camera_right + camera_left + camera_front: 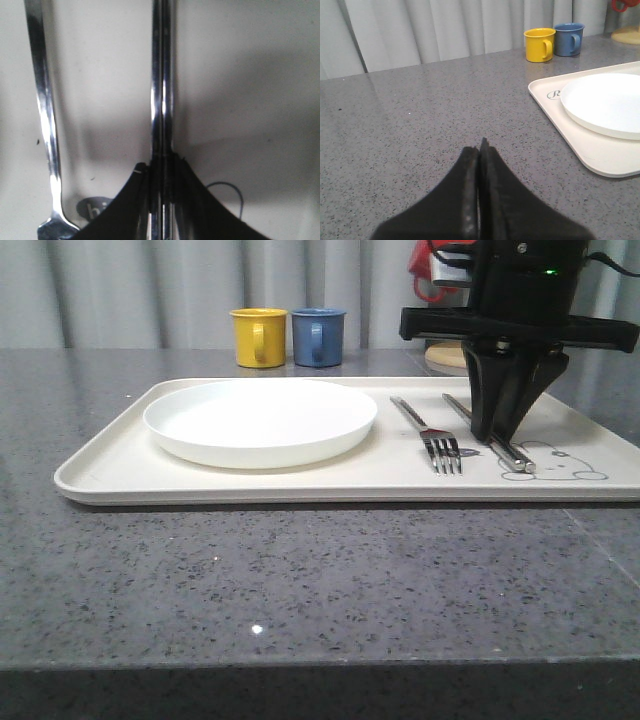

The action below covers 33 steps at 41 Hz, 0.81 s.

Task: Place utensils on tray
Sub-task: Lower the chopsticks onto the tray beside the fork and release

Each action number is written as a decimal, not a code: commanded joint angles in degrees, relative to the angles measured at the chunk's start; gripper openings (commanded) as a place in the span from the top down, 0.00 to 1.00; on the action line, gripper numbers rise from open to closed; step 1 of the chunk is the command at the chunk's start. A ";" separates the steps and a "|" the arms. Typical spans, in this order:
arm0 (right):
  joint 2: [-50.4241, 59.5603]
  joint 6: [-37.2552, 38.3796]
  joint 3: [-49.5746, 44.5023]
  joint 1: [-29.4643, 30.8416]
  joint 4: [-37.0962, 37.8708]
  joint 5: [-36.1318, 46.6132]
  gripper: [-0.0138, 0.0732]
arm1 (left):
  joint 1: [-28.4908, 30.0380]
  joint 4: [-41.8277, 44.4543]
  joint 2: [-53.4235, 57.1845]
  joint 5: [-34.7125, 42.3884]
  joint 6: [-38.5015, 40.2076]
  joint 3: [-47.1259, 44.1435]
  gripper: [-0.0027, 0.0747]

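Note:
The cream tray (pixel 110 465) holds the white plate (pixel 260 420) on its left half and the fork (pixel 425 428) to the plate's right. Just right of the fork lie the silver chopsticks (pixel 515 458), their near ends by the rabbit drawing. My right gripper (pixel 497 432) points down onto them and is shut on the pair. In the right wrist view the chopsticks (pixel 162 75) run between the closed fingers of that gripper (pixel 162 162), with the fork handle (pixel 42 100) alongside. My left gripper (pixel 481 145) is shut with nothing in it, over bare table left of the tray (pixel 600 160).
A yellow mug (pixel 259 337) and a blue mug (pixel 318 336) stand behind the tray. A round wooden base (pixel 445 357) with something red above it sits at the back right, behind my right arm. Speckled grey table (pixel 300 580) stretches in front of the tray.

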State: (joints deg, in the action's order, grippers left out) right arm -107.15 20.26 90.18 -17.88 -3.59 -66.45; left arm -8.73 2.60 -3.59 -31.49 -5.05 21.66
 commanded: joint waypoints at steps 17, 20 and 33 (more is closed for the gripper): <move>3.42 0.06 1.80 0.20 -0.19 -0.53 0.45 | 0.19 -0.06 -0.61 4.77 0.54 1.44 0.99; 4.53 0.06 1.80 0.99 0.34 -0.73 0.43 | 0.19 -0.06 -0.61 4.77 0.54 1.44 0.99; 11.34 -8.00 1.98 14.30 6.52 -7.64 0.43 | 0.19 -0.06 -0.61 4.77 0.54 1.44 0.99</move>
State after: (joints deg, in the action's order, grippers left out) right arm -100.18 15.37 90.21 -7.80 0.00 -69.85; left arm -8.73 2.60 -3.59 -31.49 -5.05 21.66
